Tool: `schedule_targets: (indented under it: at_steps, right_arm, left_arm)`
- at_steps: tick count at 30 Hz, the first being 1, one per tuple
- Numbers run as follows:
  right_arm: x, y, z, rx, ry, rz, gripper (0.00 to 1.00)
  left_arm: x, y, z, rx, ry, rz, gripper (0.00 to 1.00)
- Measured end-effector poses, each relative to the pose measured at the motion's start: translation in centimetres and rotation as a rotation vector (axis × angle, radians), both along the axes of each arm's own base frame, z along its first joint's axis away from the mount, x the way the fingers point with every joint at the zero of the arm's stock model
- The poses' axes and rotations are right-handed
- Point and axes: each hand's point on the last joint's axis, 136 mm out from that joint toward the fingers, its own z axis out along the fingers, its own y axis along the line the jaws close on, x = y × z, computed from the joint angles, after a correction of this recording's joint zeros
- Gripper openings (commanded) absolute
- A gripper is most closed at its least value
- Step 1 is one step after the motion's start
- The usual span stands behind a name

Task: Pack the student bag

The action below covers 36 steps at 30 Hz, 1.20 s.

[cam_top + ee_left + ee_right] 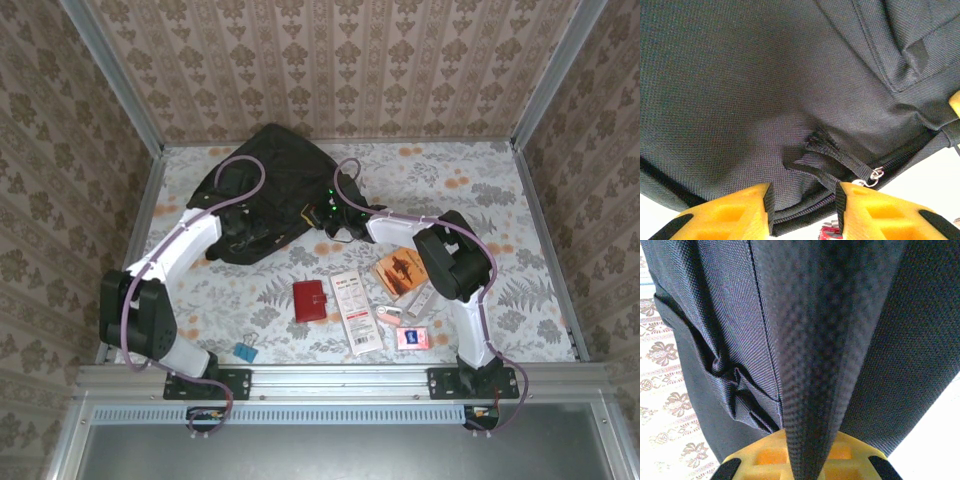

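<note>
Large black soft fabric student bag (pixel 272 170). Lies slumped on the far left part of the floral-patterned table (pixel 480 190), close to the back wall. Meets both grippers along its near edge. Presents, in the left wrist view, woven black cloth (pixel 750 85), a zip line along the lower edge, and a short black webbing pull (pixel 827 157) ending in a small metal ring (pixel 875 175).

Left gripper (pixel 245 232). Sits at the near left edge of the student bag. Stands with yellow fingers (pixel 725 217) apart, clamping nothing. Faces bag cloth across the gap, with the webbing pull just beyond the fingertips.

Right gripper (pixel 322 215). Sits at the near right edge of the student bag. Stands closed, clamped on a raised fold (pixel 810 390) of the black fabric, which runs straight down between the yellow fingers (pixel 765 457).

On the near half of the table, apart from the student bag:
- red rectangular wallet (pixel 310 300), near the centre;
- long white flat packet with red print (pixel 356 312), just beside the wallet;
- orange booklet (pixel 401 270), beside the right arm;
- small pink square packet (pixel 412 337), near the right arm base;
- blue binder clip (pixel 245 352), near the left arm base.
</note>
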Motion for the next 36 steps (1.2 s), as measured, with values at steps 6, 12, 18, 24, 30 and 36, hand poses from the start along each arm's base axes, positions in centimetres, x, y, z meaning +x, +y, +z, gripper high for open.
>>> schedule_targets:
  at_steps: [6,12,18,24,30,36]
  right_arm:
    - [0.0,0.1,0.1,0.002,-0.003,0.002,0.00]
    - [0.0,0.2,0.1,0.003,-0.004,0.003,0.00]
    - [-0.1,0.3,0.1,0.006,-0.002,0.005,0.00]
    - [-0.2,0.5,0.3,0.011,-0.008,0.009,0.00]
    - [-0.2,0.5,0.2,0.010,-0.007,0.010,0.00]
    - [-0.2,0.5,0.2,0.009,-0.008,0.010,0.00]
  left_arm:
    - [0.3,0.1,-1.4,-0.024,0.031,0.031,0.38]
    - [0.8,0.1,-2.1,-0.031,0.039,0.050,0.32]
    - [0.7,0.2,-2.9,-0.036,0.039,0.055,0.27]
    - [1.0,0.4,-3.6,-0.034,0.050,0.064,0.15]
    - [1.1,0.4,-4.4,-0.027,0.067,0.067,0.01]
    - [1.1,0.9,-3.9,-0.026,0.056,0.079,0.00]
